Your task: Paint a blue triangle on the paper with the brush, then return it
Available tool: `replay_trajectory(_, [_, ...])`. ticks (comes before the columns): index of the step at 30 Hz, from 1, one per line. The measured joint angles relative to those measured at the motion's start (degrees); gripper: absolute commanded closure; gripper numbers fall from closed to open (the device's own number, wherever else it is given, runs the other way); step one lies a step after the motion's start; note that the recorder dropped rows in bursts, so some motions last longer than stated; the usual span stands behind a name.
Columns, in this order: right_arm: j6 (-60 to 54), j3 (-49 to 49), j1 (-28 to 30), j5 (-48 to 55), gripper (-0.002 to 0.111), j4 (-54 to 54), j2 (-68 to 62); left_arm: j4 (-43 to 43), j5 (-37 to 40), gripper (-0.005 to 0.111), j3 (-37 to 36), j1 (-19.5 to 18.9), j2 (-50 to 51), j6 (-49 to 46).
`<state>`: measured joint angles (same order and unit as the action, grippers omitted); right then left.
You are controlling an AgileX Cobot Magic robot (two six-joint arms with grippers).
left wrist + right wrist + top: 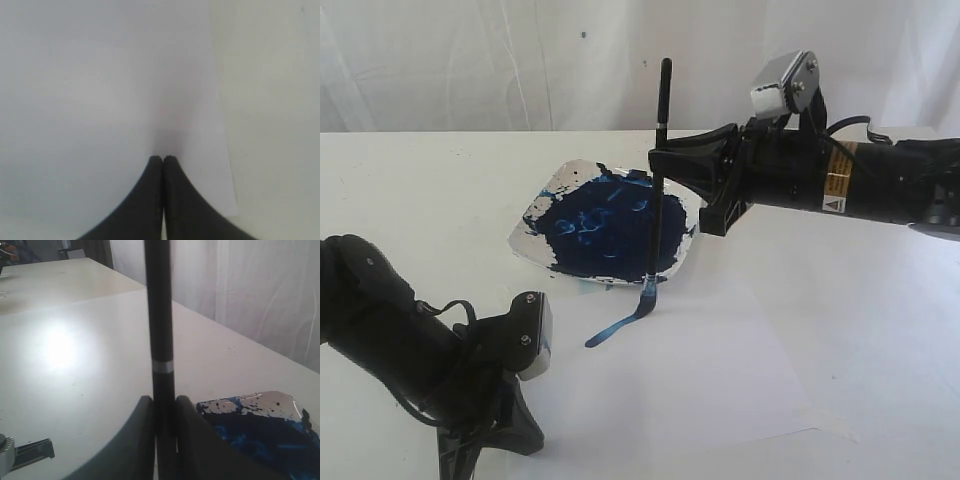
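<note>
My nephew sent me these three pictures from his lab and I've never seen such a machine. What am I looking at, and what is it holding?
It is a robot with two black arms, each ending in a two-fingered end effector. The wide picture comes from a camera looking at the table; the other two come from small cameras on each arm's wrist. The right end effector is shut on the brush, held upright with its blue tip touching the paper. One short blue stroke is painted so far. Behind it sits a plate smeared with dark blue paint. The left end effector is shut, holds nothing, and its tips rest low on the paper near its edge.
</note>
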<state>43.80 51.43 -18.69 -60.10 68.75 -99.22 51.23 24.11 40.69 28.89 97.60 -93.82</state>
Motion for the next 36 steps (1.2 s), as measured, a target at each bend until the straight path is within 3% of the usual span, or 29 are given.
replay_trajectory(36, [0.10, 0.00, 4.43, 0.00, 0.108, 3.30, 4.30, 0.00, 0.00, 0.107, 0.00, 0.00, 0.00, 0.00])
